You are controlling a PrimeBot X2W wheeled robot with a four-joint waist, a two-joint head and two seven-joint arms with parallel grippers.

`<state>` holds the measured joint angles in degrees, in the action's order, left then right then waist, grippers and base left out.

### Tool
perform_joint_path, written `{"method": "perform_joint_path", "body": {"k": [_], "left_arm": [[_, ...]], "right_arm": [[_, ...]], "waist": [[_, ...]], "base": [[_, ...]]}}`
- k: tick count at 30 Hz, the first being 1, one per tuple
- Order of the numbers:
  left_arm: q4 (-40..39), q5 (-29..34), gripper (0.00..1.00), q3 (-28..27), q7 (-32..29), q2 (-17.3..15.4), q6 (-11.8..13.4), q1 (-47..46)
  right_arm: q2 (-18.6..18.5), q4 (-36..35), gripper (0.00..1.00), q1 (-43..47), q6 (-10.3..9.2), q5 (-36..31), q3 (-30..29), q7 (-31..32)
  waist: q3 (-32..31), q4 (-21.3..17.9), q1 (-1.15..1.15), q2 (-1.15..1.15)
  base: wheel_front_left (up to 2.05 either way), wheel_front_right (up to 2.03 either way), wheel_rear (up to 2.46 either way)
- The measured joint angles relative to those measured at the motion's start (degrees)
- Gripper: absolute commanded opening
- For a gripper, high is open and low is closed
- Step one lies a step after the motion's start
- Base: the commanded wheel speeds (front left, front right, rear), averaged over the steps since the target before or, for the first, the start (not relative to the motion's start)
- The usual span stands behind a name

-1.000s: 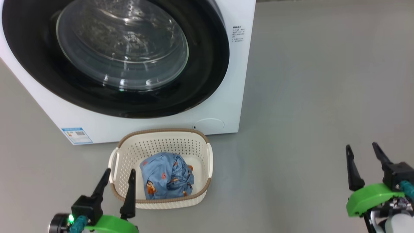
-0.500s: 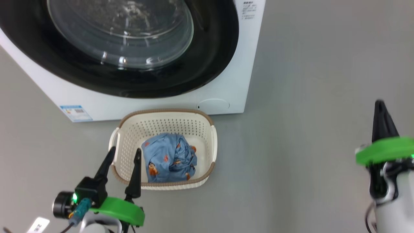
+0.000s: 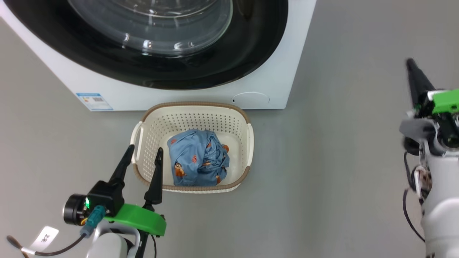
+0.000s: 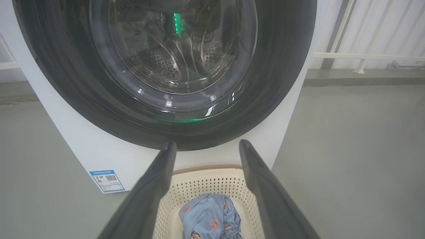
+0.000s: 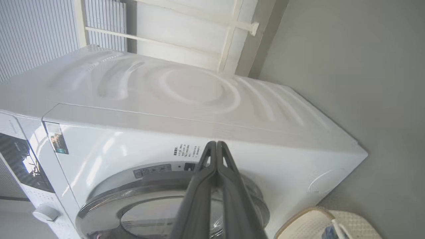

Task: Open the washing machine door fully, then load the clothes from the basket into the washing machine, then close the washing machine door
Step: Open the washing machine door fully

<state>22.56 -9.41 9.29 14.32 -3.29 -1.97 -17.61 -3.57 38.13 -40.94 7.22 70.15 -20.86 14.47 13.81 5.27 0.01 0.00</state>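
Grey floor (image 3: 340,143) runs across the head view; the white washing machine (image 3: 143,96) stands at the top of that view, and the basket (image 3: 195,104) sits on the floor just in front of its lower panel. At lower left, the left gripper (image 3: 145,148) hovers with fingers spread, tips over the near left corner of the basket, holding nothing. The clothes (image 3: 199,157), one blue printed bundle, lie inside the basket. Above, the washing machine door (image 3: 229,68) appears shut flush against the machine front; no gap shows at its rim. At far right, the right gripper (image 3: 409,61) stands raised with fingers pressed together, empty, well apart from the door. Status, as judged: door opening not yet begun; loading and closing remain.
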Motion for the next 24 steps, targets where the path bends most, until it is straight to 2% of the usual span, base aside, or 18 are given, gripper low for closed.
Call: {"method": "perform_joint_path", "body": {"k": [4,9,14,24], "left_arm": [[0.0,0.0,1.00,0.1,0.1,0.3,0.0,-0.1],[0.0,0.5,1.00,0.5,0.1,0.4,-0.4,-1.1],[0.0,0.6,1.00,1.4,0.1,0.7,-0.6,-2.3],[0.0,0.6,1.00,2.8,0.1,0.9,-1.0,-3.6]], "right_arm": [[0.1,5.3,0.00,-4.9,0.00,5.2,-0.3,8.2],[-0.4,8.9,0.00,-11.3,0.00,6.5,0.1,13.1],[-0.8,12.6,0.00,-17.1,0.00,7.9,0.2,15.2],[-2.3,22.5,0.00,-29.4,0.00,8.3,-0.3,15.2]], "waist": [[0.8,0.8,0.00,0.00],[1.9,1.8,0.00,0.00],[2.7,3.2,0.00,0.00],[4.9,6.3,0.00,0.00]], "base": [[0.00,0.00,0.00],[0.00,0.00,0.00],[0.00,0.00,0.00],[0.00,0.00,0.00]]}}
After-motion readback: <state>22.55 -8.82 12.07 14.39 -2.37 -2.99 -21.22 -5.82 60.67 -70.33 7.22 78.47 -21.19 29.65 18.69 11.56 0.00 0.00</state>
